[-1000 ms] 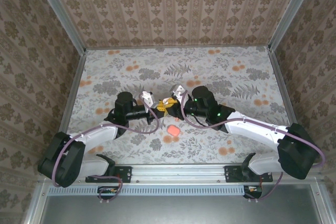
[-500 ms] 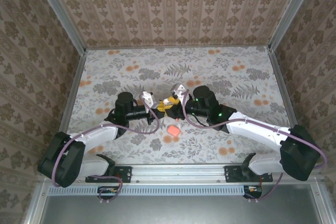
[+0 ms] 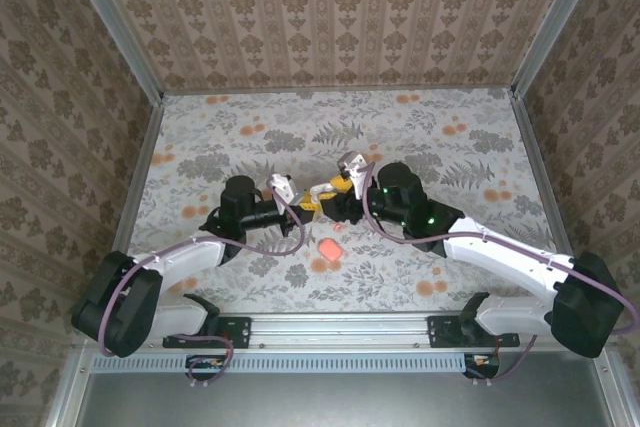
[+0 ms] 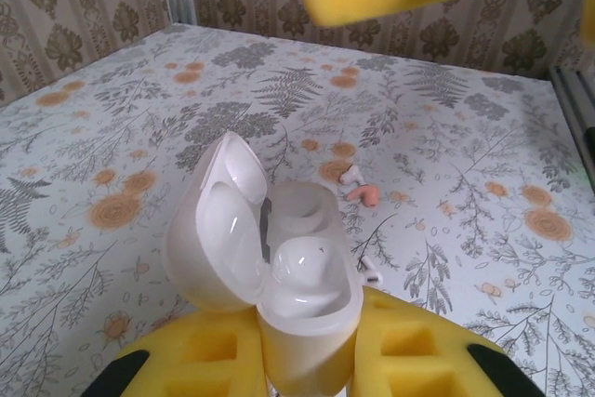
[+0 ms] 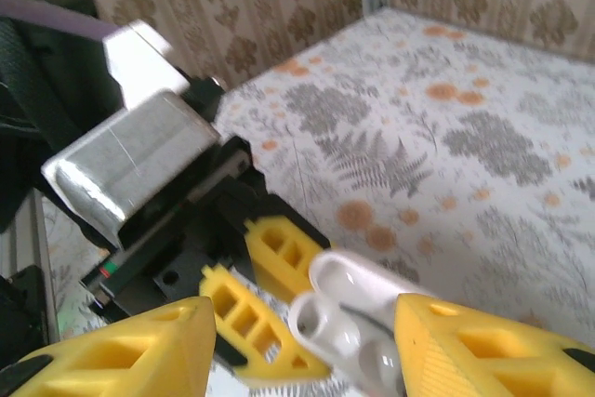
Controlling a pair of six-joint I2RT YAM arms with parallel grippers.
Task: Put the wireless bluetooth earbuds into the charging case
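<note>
1. The left gripper (image 3: 302,203) sits left of the middle of the surface (image 3: 480,147), its yellow fingers clamped on the base of the white charging case (image 4: 279,258). It has not shifted over the last second. The case is held roughly level, its lid (image 4: 218,220) swung open. I cannot tell whether a bud already sits in the sockets.
2. One pinkish-red and white earbud (image 4: 363,195) lies loose on the surface, just toward the near edge from where the two grippers meet, apart from the case and from both grippers.
3. The right gripper (image 5: 305,311) has just changed. A second ago it was nearly closed at the case. Now its fingers stand apart on either side of the open case without visibly touching it, and the arm has drawn back a little to the right.
4. That release probably leaves the case to the left gripper alone and frees the right one. With the earbud still on the surface, the insertion looks unfinished.
</note>
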